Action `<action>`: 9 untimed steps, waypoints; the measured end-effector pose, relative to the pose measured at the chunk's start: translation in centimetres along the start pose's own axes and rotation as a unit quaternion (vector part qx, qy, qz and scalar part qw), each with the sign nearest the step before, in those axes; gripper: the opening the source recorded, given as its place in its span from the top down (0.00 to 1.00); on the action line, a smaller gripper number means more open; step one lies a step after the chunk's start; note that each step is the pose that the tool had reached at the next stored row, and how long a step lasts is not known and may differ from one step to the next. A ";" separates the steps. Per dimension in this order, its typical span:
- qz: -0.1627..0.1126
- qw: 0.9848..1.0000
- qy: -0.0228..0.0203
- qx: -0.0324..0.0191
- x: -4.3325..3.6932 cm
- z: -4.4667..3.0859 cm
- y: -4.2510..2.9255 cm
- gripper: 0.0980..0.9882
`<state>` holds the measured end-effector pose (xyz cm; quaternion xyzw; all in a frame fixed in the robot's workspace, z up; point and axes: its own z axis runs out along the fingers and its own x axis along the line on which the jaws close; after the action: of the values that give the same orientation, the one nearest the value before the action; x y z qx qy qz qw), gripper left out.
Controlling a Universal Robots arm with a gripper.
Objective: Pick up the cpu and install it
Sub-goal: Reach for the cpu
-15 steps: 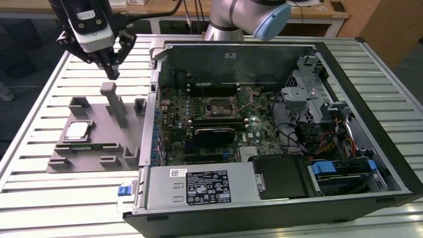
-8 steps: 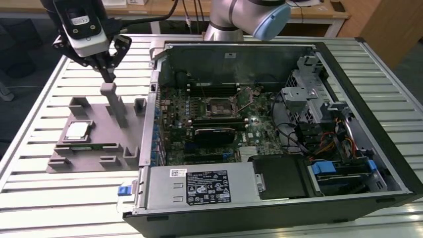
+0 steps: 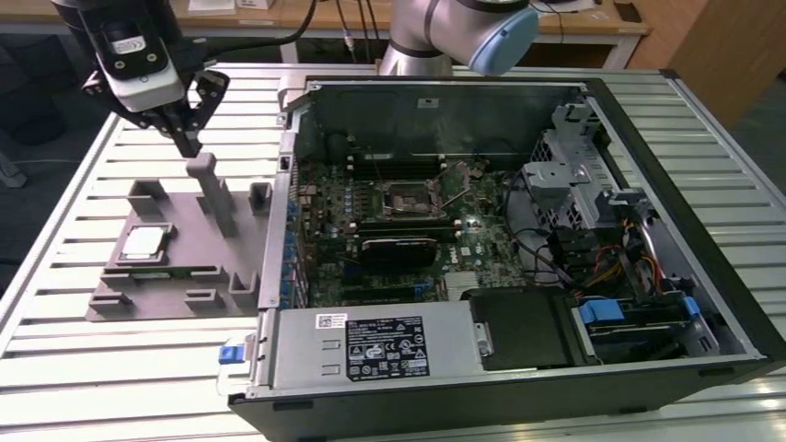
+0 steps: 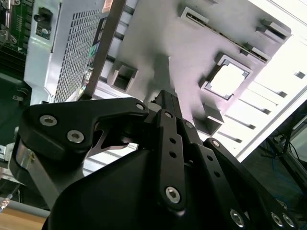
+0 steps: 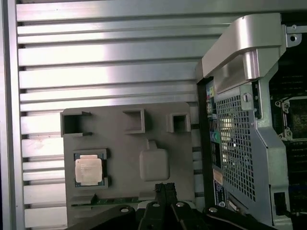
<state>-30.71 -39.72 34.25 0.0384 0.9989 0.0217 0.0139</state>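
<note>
Green strip, perhaps a memory stick, partly behind the gripper

Bright, even light falls from overhead on the ribbed silver metal table. Its slats glare white in the second wrist view, bleaching the square silver-topped cpu. A soft shadow crosses the flat grey plastic holder, and the open black computer case is dim inside.

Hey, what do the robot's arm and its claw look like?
The arm is silver-grey metal tubing with a pale blue round joint cap. The claw is matte black: flat linked bars with silver screw heads, tapering to slim fingers. A white-and-black camera block and a black cable sit above it.
</note>
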 end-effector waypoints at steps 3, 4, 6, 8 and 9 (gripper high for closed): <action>0.000 1.000 0.000 0.000 0.51 0.14 -0.04 0.99; 0.000 1.000 0.000 0.000 0.67 0.18 -0.05 0.99; 0.000 1.000 0.000 0.000 1.00 0.27 -0.08 0.99; 0.000 1.000 0.000 0.000 1.32 0.37 -0.10 0.99; 0.000 1.000 0.000 0.000 1.49 0.42 -0.12 0.99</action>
<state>-32.19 -39.71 33.79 0.0387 0.9989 0.0217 0.0138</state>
